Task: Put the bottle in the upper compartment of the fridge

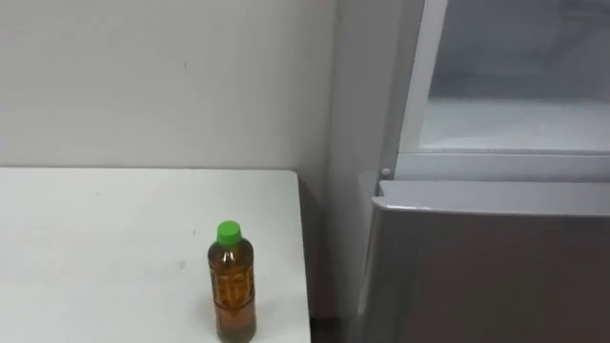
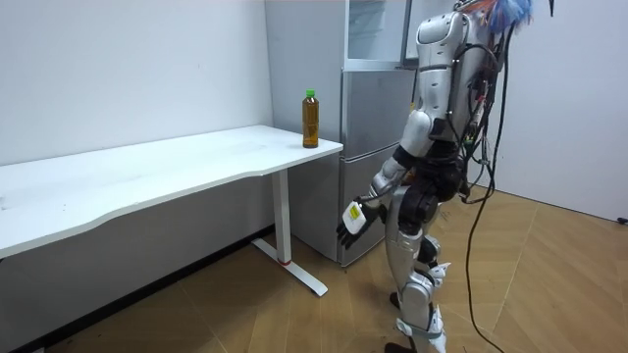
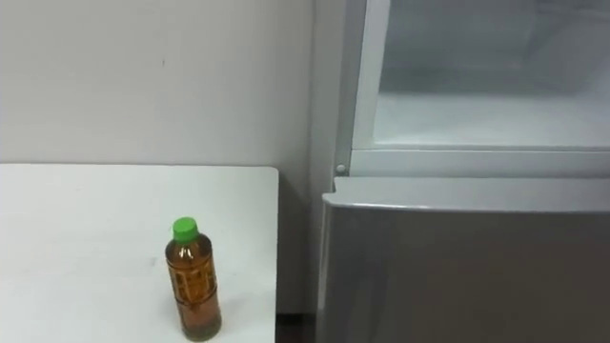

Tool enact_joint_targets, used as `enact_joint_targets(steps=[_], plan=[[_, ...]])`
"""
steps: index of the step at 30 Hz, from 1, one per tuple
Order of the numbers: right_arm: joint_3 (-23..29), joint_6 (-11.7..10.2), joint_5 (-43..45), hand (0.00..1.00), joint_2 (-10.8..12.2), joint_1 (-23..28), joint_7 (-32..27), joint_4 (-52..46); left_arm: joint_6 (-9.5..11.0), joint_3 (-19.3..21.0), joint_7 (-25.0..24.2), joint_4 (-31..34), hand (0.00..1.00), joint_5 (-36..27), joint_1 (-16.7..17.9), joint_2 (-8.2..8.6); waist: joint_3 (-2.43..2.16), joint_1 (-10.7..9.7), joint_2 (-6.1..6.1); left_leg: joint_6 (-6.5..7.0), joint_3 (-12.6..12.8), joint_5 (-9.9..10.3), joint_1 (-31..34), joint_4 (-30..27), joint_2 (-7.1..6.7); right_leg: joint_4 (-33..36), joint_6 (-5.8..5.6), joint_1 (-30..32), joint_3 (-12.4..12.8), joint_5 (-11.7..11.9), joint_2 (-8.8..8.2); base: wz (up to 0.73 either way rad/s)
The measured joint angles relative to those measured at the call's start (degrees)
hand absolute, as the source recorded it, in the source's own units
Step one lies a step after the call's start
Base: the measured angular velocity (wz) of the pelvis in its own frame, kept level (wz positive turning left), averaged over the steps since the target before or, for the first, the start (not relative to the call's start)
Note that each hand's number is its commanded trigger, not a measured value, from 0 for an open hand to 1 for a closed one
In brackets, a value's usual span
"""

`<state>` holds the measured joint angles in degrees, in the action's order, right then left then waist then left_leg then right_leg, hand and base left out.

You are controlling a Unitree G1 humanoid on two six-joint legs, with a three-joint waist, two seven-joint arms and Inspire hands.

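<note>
Eye views: I note the bottle (image 1: 232, 286), green-capped, label print unreadable, upright on the white surface (image 1: 95, 238) near its right edge, beside the fridge (image 1: 362, 95), whose upper compartment (image 1: 515, 119) stands open above a closed lower door (image 1: 496, 276). Room view: the robot stands before the fridge, its left robot hand (image 2: 351, 220) hanging low, fingers relaxed and empty, well apart from the bottle.

The table (image 1: 95, 248) is bare all round the bottle (image 1: 232, 282), so I can reach it from the front, the left or above. The wall (image 1: 162, 76) stands behind. Just right of the table, the upper fridge (image 1: 515, 124) is open, with room inside. The lower door (image 1: 496, 276) is shut.
</note>
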<state>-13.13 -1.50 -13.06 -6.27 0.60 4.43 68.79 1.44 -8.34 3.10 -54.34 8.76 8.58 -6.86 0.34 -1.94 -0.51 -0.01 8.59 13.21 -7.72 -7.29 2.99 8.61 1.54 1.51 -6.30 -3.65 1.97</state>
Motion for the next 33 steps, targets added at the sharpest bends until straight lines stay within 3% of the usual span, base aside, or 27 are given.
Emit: enact_joint_targets(steps=[5,11,21,28,33], plan=[[1.6,-0.5,0.1,0.0,0.0,1.2,0.1,-0.1,1.4,4.8,3.7,-1.9,0.0,-4.9,3.4,-0.24,-0.05,0.9,0.14,-0.23,-0.8,0.2,-0.3,0.0,0.19,0.0,0.12,-0.7,-0.8,-0.6,0.09,0.09],[1.9,-1.0,-0.5,0.0,0.0,2.1,-0.2,0.4,2.2,9.4,6.6,-6.0,0.0,-7.0,3.7,0.08,-0.09,3.3,0.09,-0.28,-1.2,0.3,-0.6,0.1,0.28,-0.1,0.12,-1.1,-1.2,-0.8,0.08,0.04],[1.9,-0.9,-1.9,0.0,0.1,2.8,-0.7,0.5,0.1,10.2,9.3,-6.3,0.0,-6.5,4.6,0.32,-0.23,3.9,0.13,-0.25,-2.4,0.5,-0.5,-0.1,0.28,-0.8,0.1,-2.2,-2.6,-0.8,-0.14,0.07],[1.9,-0.9,-2.6,0.0,0.1,2.9,-0.6,0.5,0.1,9.6,10.4,-6.4,0.0,-6.6,4.1,0.7,-0.24,4.0,0.35,-0.25,-2.7,0.5,-0.8,-0.4,0.29,-0.9,0.12,-2.6,-3.3,-0.8,-0.28,0.03],[2.0,-0.9,-2.4,0.0,-0.2,2.7,0.3,-1.5,1.2,9.8,10.4,-7.5,0.0,-6.8,3.7,0.71,-0.2,4.1,0.27,-0.24,-2.6,0.5,-0.7,-0.3,0.27,-0.9,0.07,-2.5,-3.1,-0.8,-0.28,0.0]])
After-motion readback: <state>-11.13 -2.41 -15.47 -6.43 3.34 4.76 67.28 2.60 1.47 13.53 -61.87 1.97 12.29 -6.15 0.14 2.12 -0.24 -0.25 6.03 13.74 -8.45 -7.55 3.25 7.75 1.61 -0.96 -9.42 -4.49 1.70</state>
